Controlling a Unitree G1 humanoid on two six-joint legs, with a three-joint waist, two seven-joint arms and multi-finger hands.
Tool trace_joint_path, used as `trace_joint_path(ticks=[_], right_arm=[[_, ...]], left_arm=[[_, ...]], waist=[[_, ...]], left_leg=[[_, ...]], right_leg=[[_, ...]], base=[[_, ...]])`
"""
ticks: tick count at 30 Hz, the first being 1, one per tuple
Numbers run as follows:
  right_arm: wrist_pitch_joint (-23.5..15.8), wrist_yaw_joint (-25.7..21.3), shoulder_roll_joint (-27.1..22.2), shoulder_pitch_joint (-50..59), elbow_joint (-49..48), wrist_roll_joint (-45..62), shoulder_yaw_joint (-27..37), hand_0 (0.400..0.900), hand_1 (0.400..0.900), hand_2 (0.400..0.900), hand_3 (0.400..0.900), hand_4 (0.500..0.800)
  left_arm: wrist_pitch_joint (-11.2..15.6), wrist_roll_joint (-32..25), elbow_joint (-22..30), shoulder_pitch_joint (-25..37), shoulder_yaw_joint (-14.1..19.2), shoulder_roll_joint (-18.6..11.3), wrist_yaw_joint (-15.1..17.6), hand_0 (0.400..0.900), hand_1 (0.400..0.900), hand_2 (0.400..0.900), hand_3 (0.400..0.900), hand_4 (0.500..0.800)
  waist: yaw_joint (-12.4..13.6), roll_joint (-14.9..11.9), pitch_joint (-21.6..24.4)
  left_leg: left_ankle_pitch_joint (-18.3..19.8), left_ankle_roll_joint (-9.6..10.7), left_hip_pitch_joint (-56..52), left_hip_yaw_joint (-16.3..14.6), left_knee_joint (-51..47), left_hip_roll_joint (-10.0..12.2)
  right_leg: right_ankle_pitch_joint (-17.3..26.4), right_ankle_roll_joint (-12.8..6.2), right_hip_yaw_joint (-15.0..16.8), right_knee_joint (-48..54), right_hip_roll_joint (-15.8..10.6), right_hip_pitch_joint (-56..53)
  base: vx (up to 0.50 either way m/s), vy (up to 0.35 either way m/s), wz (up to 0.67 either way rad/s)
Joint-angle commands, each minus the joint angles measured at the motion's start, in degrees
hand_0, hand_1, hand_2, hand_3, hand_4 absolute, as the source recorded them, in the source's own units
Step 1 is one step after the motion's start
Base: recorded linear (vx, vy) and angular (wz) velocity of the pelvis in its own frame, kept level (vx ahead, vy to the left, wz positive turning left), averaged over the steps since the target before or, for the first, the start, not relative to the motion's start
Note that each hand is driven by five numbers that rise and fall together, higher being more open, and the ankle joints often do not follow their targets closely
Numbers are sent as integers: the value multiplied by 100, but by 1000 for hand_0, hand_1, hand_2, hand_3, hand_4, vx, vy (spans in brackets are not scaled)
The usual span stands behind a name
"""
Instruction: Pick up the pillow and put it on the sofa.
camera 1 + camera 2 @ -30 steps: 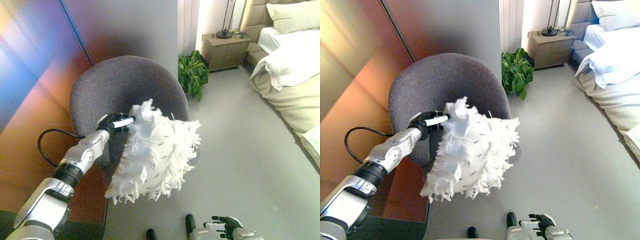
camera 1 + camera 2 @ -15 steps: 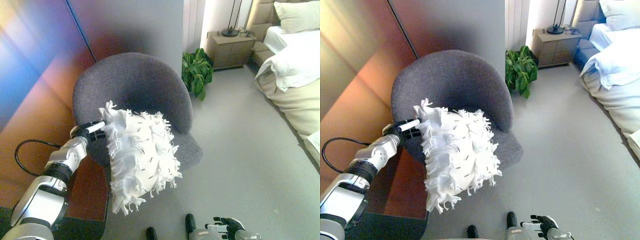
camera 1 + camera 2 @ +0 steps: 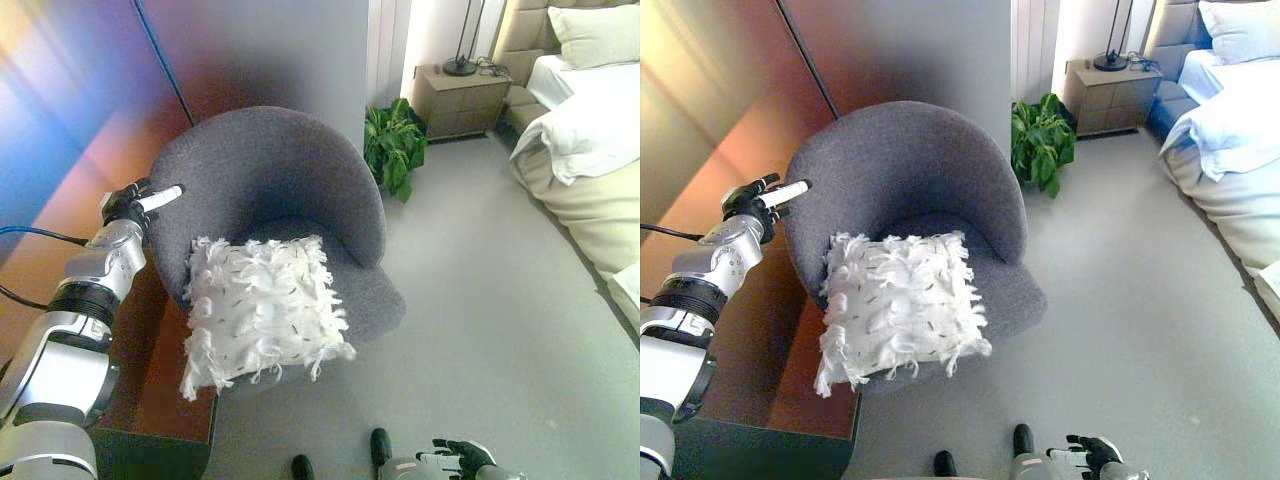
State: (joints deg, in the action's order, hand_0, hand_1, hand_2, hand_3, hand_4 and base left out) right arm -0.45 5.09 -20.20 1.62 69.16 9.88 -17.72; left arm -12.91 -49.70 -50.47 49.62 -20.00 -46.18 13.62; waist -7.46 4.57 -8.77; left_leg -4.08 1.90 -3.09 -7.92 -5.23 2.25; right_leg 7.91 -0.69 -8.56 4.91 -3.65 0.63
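The white fringed pillow (image 3: 258,312) lies flat on the seat of the grey tub armchair (image 3: 280,180), its lower left corner hanging over the seat's front edge. My left hand (image 3: 134,200) is up at the chair's left side, beside the backrest rim, apart from the pillow, fingers straight and holding nothing. My right hand (image 3: 455,460) shows at the bottom edge, low over the floor, fingers relaxed and empty.
A wooden wall runs along the left behind the chair. A potted green plant (image 3: 392,148) stands behind the chair's right side, a nightstand (image 3: 463,98) with a lamp beyond it. A bed (image 3: 590,150) with white bedding fills the right. Smooth grey floor lies between chair and bed.
The pillow has dropped out of my left hand onto the chair seat. My left hand has let go and swung up and left to the chair's side.
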Motion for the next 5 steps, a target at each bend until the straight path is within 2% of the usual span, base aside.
trace_joint_path(ticks=[1, 5], right_arm=[[-25, -35, -217, -202, 187, -89, -293, 900, 900, 900, 900, 800], [-15, -9, -204, -201, 218, -112, -264, 900, 900, 900, 900, 800]], left_arm=[[642, 45, -78, 936, 439, -450, -66, 900, 900, 900, 900, 800], [610, 90, 100, 775, 487, -366, -244, 900, 900, 900, 900, 800]], waist=[[78, 20, 233], [117, 15, 255]], left_leg=[[475, 76, 4, -15, 206, -121], [486, 77, -24, 14, 213, -120]], right_leg=[[-983, -525, 159, -483, -206, -243], [-1004, -517, 133, -488, -215, -282]], base=[[16, 8, 3], [7, 4, 2]])
